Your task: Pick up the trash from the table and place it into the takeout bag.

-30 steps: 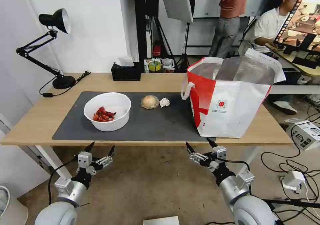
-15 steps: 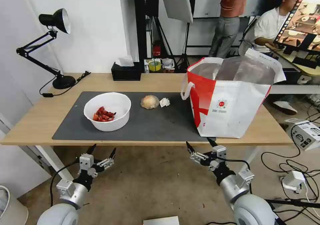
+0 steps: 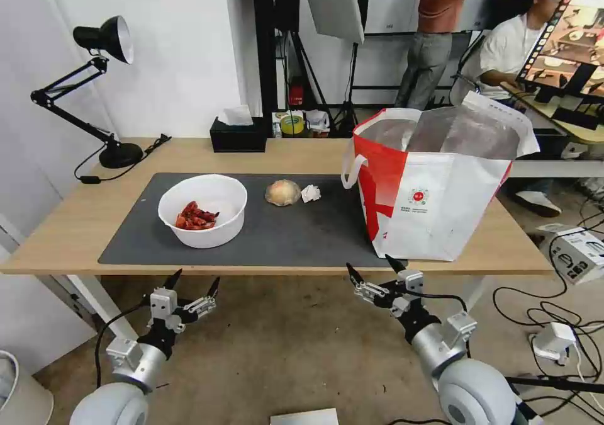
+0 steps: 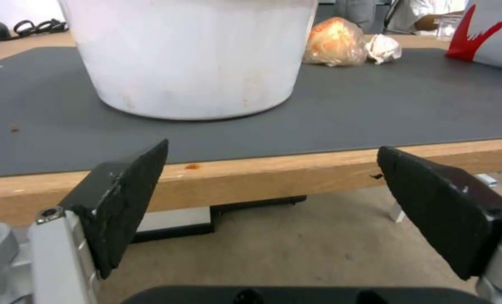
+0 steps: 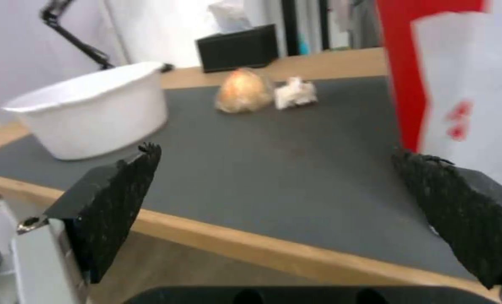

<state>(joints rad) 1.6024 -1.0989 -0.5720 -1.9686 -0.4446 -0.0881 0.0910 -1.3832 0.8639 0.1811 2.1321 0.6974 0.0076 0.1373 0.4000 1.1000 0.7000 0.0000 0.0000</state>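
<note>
I am looking into a robot lab or recording studio: a softbox panel is hanging at 12 o'clock on a black stand, a monitor is glowing at 2 o'clock, and cables with power adapters are trailing across the floor at 4 o'clock.

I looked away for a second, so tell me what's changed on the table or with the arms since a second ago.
Very little. The right gripper has edged slightly toward the robot's left and up, just above the table edge; the left gripper sank a touch. Both remain open and empty. The white bowl, wrapped ball, tissue and takeout bag sit as before.
</note>
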